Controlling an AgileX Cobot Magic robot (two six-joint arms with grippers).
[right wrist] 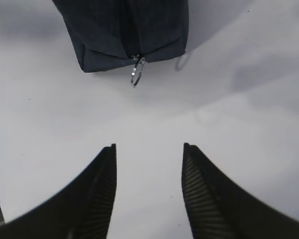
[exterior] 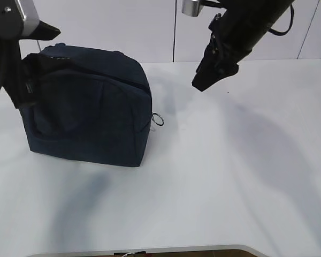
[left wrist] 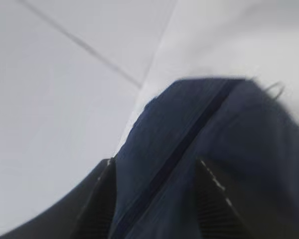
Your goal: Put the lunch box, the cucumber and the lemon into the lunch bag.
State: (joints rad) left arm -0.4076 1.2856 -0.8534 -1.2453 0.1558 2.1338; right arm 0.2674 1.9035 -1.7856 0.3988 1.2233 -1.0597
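The dark navy lunch bag (exterior: pixel 88 107) stands on the left of the white table (exterior: pixel 230 171) with its zipper closed. Its metal ring pull (exterior: pixel 158 119) hangs at the right end. My left gripper (exterior: pixel 22 99) is at the bag's left end. In the left wrist view it (left wrist: pixel 155 162) is open, its fingers on either side of the zipper line on top of the bag (left wrist: pixel 229 129). My right gripper (exterior: pixel 201 84) hangs open above the table, to the right of the bag. The right wrist view shows it (right wrist: pixel 149 145) empty, facing the ring pull (right wrist: pixel 136 72). The lunch box, the cucumber and the lemon are out of view.
A white wall (exterior: pixel 112 24) rises behind the table's far edge. The table's front edge (exterior: pixel 150 250) runs along the bottom of the exterior view.
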